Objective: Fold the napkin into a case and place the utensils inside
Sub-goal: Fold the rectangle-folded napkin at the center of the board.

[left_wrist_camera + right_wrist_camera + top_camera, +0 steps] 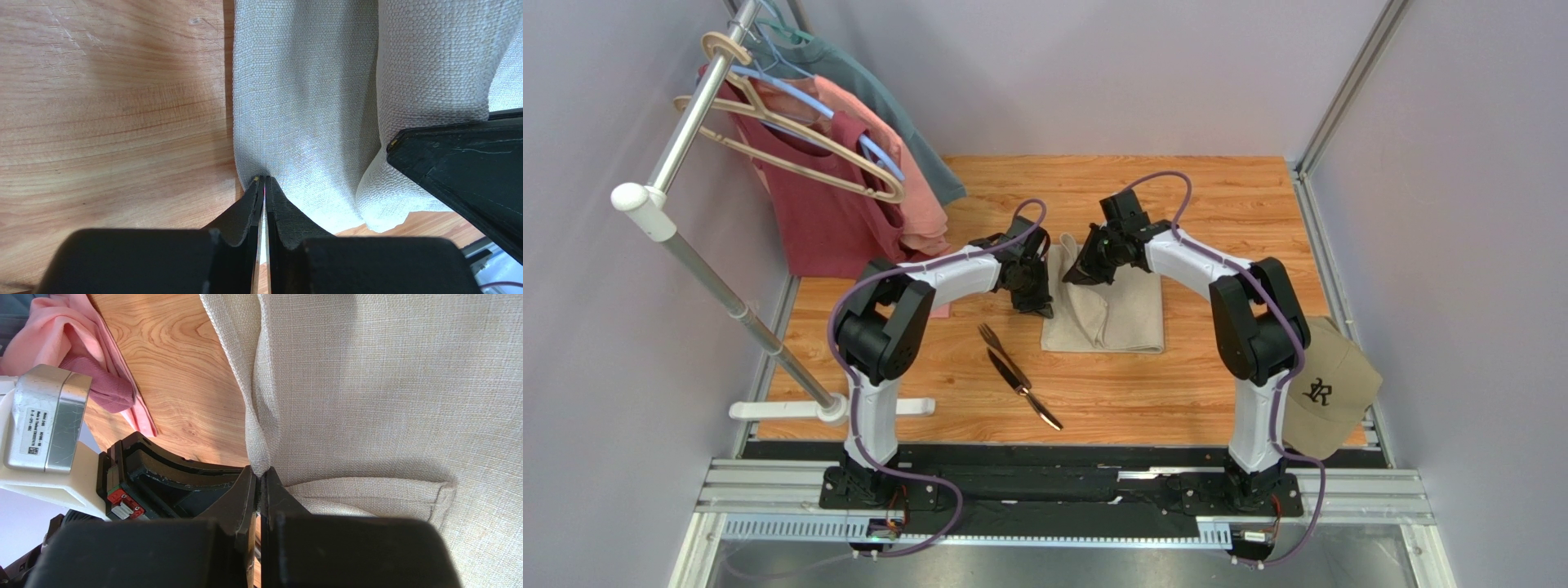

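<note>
Beige cloth: clamps napkin (1118, 312) left edge in left gripper (263, 180), far-left fold in right gripper (261, 471); spreads rightward from both closed claws.

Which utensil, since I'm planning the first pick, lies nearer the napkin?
The fork: it lies just left of the near-left corner of the napkin, while the knife extends farther toward the arm bases.
</note>
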